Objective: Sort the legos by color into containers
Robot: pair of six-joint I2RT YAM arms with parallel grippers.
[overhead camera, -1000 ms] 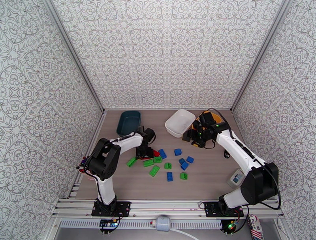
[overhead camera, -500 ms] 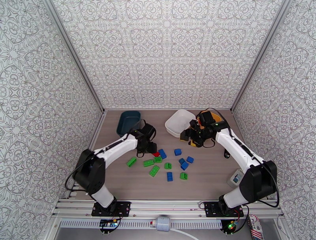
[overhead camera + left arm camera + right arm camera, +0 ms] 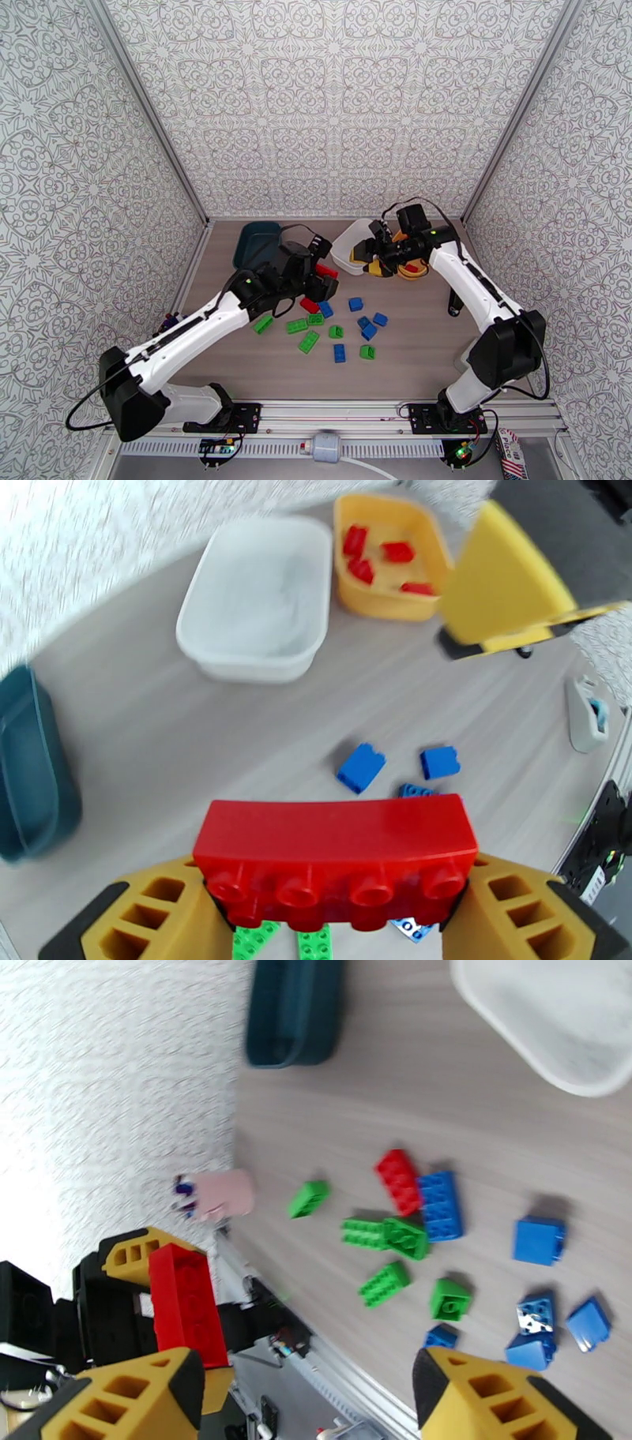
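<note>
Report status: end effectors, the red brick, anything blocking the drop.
Left end effector shut on long red brick, aloft. Right end effector open, empty, beside yellow tub. That tub already holds red bricks. Right end effector may crowd the drop.

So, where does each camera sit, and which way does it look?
Top external: fixed above and behind, looking down on the table; left arm and right arm show, bases nearest.
Left wrist: on the left arm, looking past its jaws, shut on a red brick, to the white tub and yellow tub.
Right wrist: on the right arm, looking between its open jaws over loose bricks to the teal tub.
Shared: both wrist views show the red brick, white tub, teal tub.
</note>
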